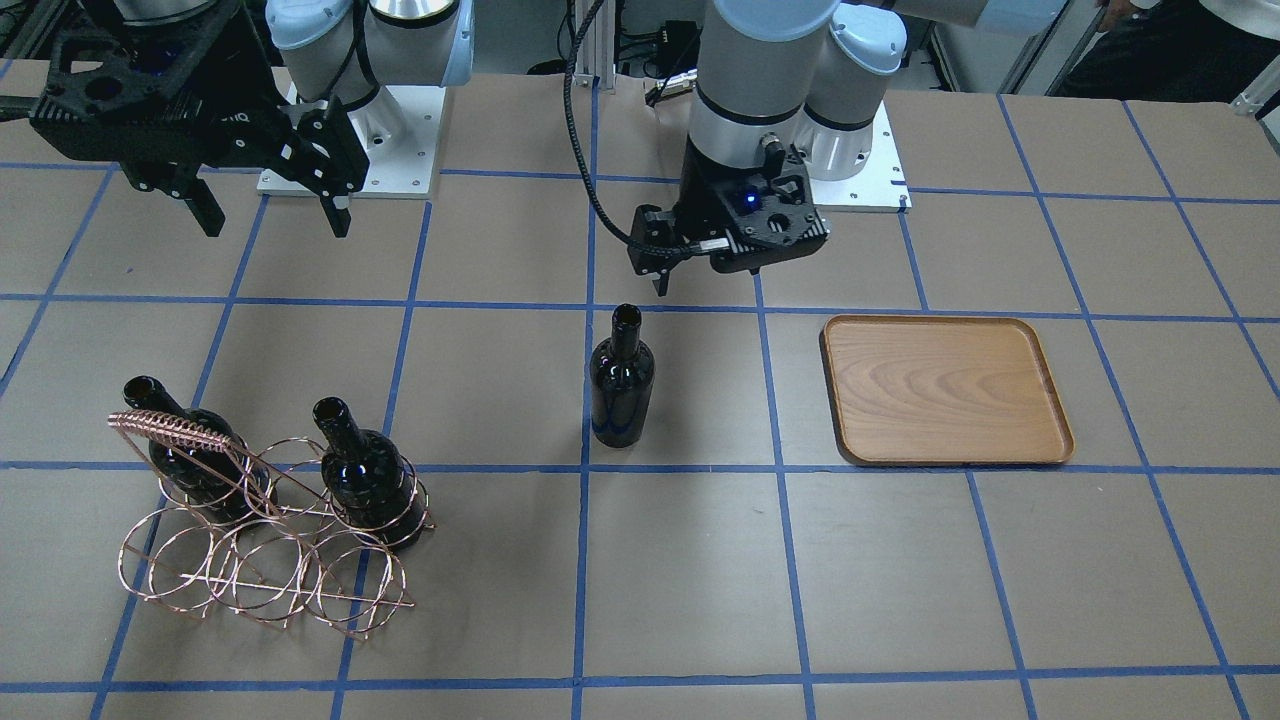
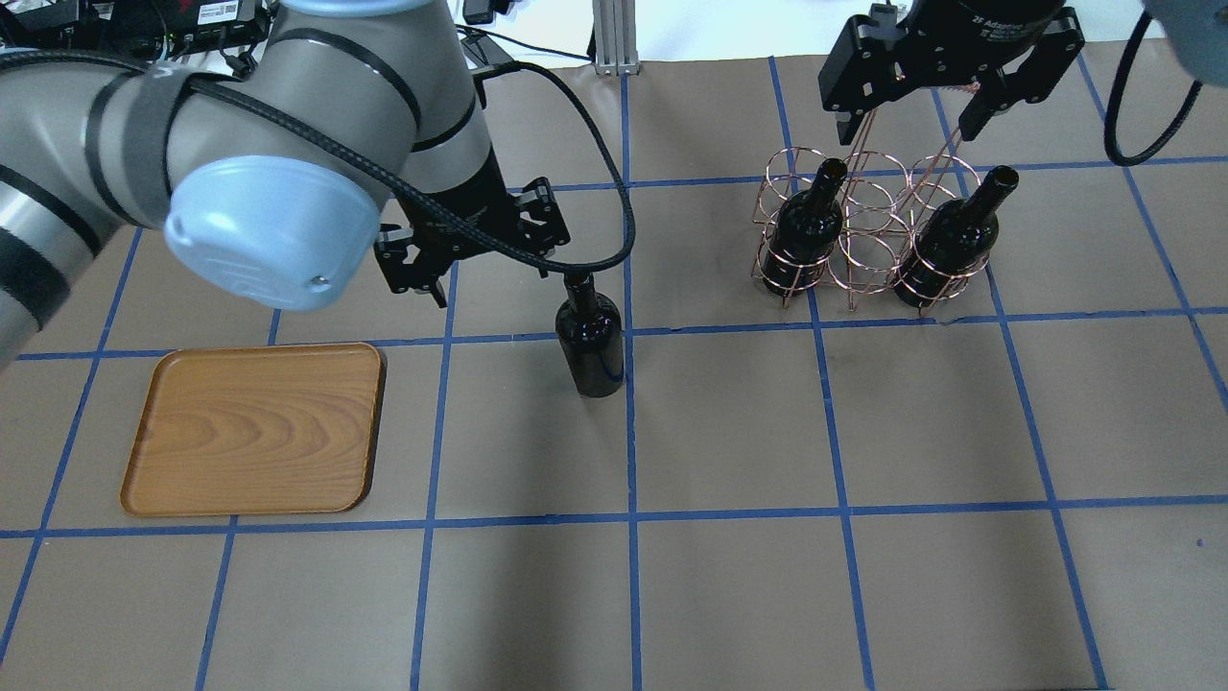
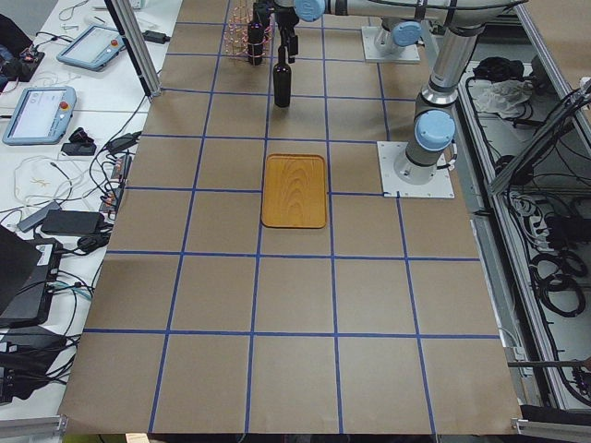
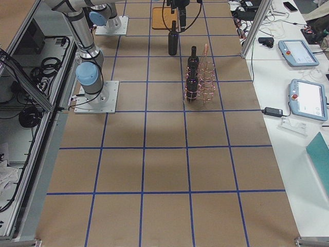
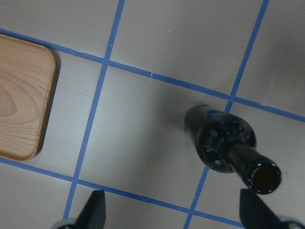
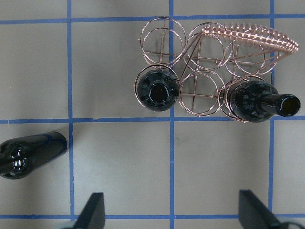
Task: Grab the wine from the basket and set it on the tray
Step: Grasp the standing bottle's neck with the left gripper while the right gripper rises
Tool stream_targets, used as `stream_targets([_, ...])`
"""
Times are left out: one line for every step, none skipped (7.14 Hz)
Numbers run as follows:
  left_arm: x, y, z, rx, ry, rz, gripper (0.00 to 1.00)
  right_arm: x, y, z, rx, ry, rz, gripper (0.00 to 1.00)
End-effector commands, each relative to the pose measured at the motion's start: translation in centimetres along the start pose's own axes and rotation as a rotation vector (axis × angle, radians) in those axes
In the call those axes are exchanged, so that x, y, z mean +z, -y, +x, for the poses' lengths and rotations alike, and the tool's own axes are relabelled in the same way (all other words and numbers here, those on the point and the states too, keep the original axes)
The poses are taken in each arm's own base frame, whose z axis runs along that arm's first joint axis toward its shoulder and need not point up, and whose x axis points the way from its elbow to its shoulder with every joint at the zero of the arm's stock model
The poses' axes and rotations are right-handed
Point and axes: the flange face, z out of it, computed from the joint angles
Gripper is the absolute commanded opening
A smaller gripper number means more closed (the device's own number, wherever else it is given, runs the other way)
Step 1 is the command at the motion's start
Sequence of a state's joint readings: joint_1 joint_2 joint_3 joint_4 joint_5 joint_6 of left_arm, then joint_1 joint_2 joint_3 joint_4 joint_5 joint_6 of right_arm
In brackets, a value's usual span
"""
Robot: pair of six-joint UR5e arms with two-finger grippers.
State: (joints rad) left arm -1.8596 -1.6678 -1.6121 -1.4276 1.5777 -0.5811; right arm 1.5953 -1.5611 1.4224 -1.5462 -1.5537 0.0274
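Brown paper crossed by blue tape lines (image 2: 630,576) covers the table (image 2: 729,595). Farthest left, seen from behind the robot, lies the wooden tray (image 2: 254,427), with nothing on it. Just right of the tray hangs the left gripper (image 5: 172,202), its fingers spread wide and holding nothing. A little further right of the tray stands the wine (image 2: 590,350), upright on the table, long axis vertical, out of the basket and not on the tray. Well right of the tray sits the basket (image 2: 868,230), with a second bottle (image 2: 801,235) and a third bottle (image 2: 945,254) in its rings. The right gripper (image 2: 909,123) hangs above it, jaws wide and empty.

The left arm (image 2: 288,144) is much the nearer to the wine. The coming grasp seems to turn on an offset: in the left wrist view the bottle's mouth lies close to one finger, not centred between the two. From overhead the arm hides this. The front-facing view adds that the gripper sits on the robot's side of the neck, not touching it.
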Motion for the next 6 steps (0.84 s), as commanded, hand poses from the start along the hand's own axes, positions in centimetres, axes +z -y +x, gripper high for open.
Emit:
stream_targets([2.6,0.1,3.4,0.019,-0.024,0.022,0.98,0.5,0.0,0.1,0.003,-0.001,-0.011,1.00])
stream_targets([3.3,-0.2,4.8,0.039,-0.038,0.042,0.98,1.0,-0.1,0.1,0.008,0.002,-0.020,1.00])
stream_targets([4.1,0.1,5.3,0.041,-0.041,0.041,0.98,1.5,-0.1,0.1,0.008,0.003,-0.028,1.00])
stream_targets([5.1,0.3,5.7,0.054,-0.030,0.032,0.98,1.5,-0.2,0.1,0.007,0.000,-0.031,1.00])
stream_targets([5.5,0.5,5.8,0.079,-0.022,0.028,0.86,1.9,-0.2,0.1,0.010,0.001,-0.037,1.00])
stream_targets([5.8,0.7,5.9,0.112,-0.015,0.027,0.65,2.0,-0.3,0.1,0.010,0.000,-0.039,1.00])
